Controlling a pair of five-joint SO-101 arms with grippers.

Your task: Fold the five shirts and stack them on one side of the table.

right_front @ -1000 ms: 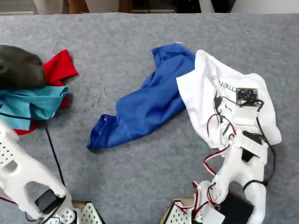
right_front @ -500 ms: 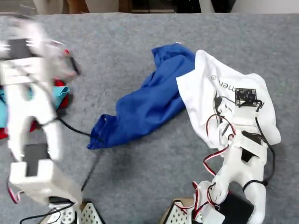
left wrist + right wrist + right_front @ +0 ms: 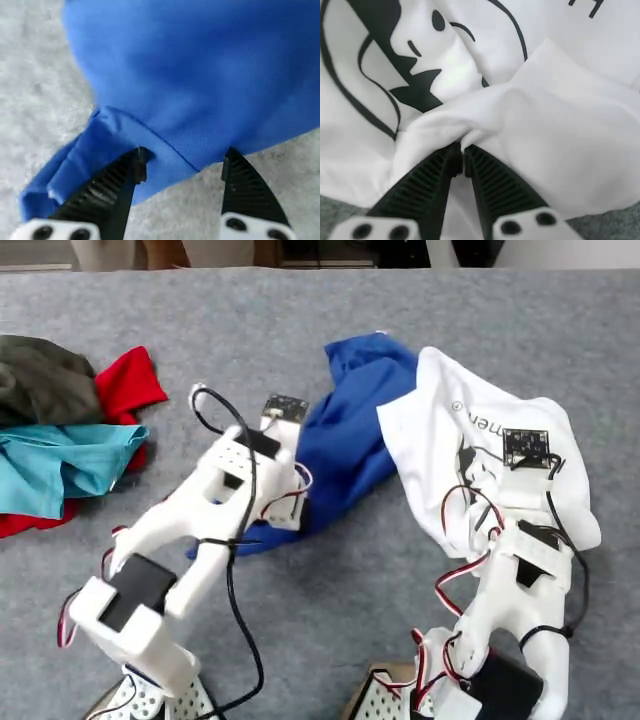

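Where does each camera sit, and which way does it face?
High view: fixed above, looking down on the table; both arms show.
Left wrist view: on the left arm, facing the blue shirt; open left end effector shows.
Right wrist view: on the right arm, facing the white shirt; right end effector shut on it.
High and left wrist views share the blue shirt.

A crumpled blue shirt (image 3: 350,430) lies mid-table, its edge touching a rumpled white shirt (image 3: 440,430) (black print). The red shirt (image 3: 130,380), teal shirt (image 3: 60,465) and dark shirt (image 3: 40,385) lie heaped well apart.
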